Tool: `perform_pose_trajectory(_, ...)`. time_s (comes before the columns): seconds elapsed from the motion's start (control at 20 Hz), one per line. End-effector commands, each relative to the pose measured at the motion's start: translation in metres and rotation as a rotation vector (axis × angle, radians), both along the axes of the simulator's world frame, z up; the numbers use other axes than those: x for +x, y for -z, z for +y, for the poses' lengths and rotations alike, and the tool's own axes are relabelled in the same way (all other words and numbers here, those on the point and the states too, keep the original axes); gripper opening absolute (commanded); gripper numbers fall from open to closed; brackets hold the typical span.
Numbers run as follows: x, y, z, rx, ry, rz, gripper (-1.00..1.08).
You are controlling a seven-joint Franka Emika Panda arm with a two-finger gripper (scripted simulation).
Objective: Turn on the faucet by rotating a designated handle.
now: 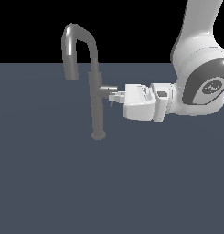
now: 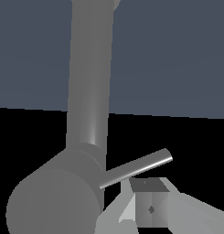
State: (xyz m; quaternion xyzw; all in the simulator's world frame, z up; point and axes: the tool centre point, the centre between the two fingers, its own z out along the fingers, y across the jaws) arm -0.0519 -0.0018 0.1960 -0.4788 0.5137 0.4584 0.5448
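The faucet (image 1: 97, 100) stands upright on its round base, and its hooked spout (image 1: 70, 64) curves toward the exterior view's left. The handle (image 1: 109, 89) is a short stub that sticks out of the post toward the exterior view's right. My gripper (image 1: 114, 97) reaches in level from that side, its tips just under the stub's end. In the wrist view the post (image 2: 90, 91) and the handle stub (image 2: 54, 201) take up the left and middle of the frame. The thin lever rod (image 2: 136, 168) slants just above my gripper (image 2: 145, 205). The fingers look shut with nothing held.
A flat dark grey floor (image 1: 49, 183) spreads around the faucet's base. My white arm (image 1: 200, 82) comes in from the exterior view's upper right.
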Motion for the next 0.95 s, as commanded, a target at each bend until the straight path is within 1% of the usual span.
perform_pose_trajectory(0.0,-0.001,0.030,0.001,-0.007,0.008,0.041,-1.00)
perform_pose_trajectory(0.15,0.000,0.040,0.001,-0.007,0.008,0.049,-1.00)
perform_pose_trajectory(0.2,0.007,0.008,-0.001,0.000,0.000,-0.008,-1.00)
perform_pose_trajectory(0.9,0.028,0.060,-0.003,-0.007,0.008,0.052,-1.00)
